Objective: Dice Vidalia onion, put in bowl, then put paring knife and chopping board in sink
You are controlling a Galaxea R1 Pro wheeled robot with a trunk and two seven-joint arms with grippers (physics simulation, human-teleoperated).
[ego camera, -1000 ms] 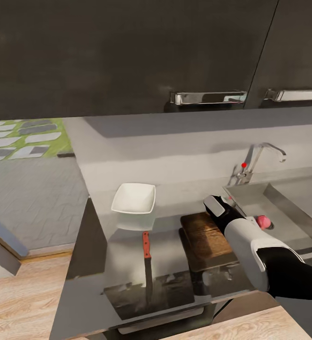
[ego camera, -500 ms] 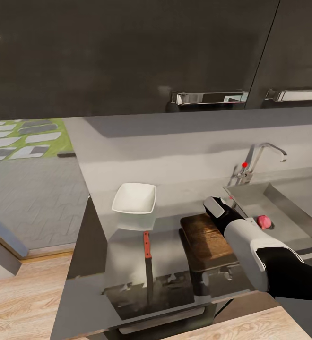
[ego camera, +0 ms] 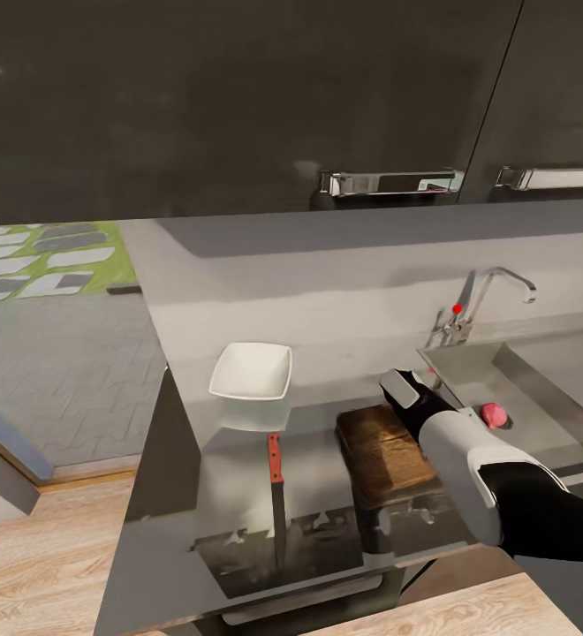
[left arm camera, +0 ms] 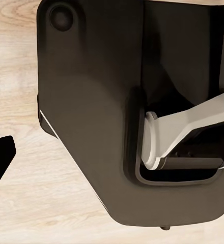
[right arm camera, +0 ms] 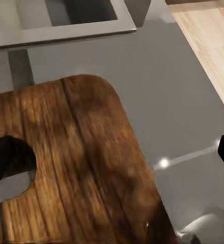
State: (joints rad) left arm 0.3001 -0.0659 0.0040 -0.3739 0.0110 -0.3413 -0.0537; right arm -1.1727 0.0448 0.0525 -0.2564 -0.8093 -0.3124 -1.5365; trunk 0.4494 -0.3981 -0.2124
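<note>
The pinkish-red Vidalia onion lies in the steel sink, close to its left wall. The dark brown chopping board rests on the grey countertop just left of the sink. My right gripper hovers over the board's far right corner. It is open, with its fingertips spread wide above the board at the slot end. The paring knife lies left of the board, red handle towards the white bowl. My left gripper hangs open beside the robot's base.
The chrome gooseneck tap with a red dot stands behind the sink. Dark wall cabinets with steel handles hang low over the worktop. The countertop's left end drops to a wooden floor, which also runs along its front edge.
</note>
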